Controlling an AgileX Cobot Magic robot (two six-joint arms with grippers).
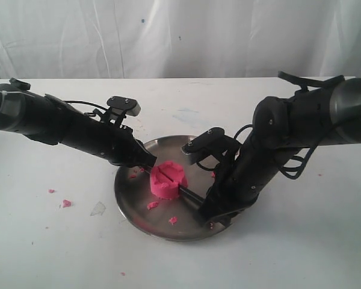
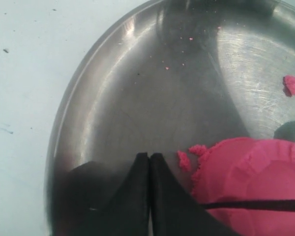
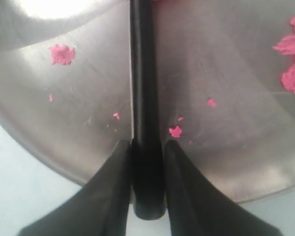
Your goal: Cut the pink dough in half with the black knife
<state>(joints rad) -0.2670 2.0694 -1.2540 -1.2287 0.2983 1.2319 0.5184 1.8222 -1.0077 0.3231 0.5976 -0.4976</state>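
Observation:
The pink dough (image 1: pixel 168 179) is a round lump in the middle of the steel plate (image 1: pixel 132 198), with a slit across its top. The black knife (image 1: pixel 189 192) lies in that slit; its thin blade (image 2: pixel 255 204) crosses the dough (image 2: pixel 250 172) in the left wrist view. My right gripper (image 3: pixel 148 143) is shut on the knife's handle (image 3: pixel 146 98) at the plate's near-right rim (image 1: pixel 219 208). My left gripper (image 2: pixel 149 155) is shut and empty, its tips low over the plate right beside the dough's far-left side (image 1: pixel 149 164).
Pink crumbs lie on the plate (image 1: pixel 153 205) (image 1: pixel 172 220) and on the white table to the left (image 1: pixel 65 203). A white curtain hangs behind the table. Both arms lean in over the plate from either side.

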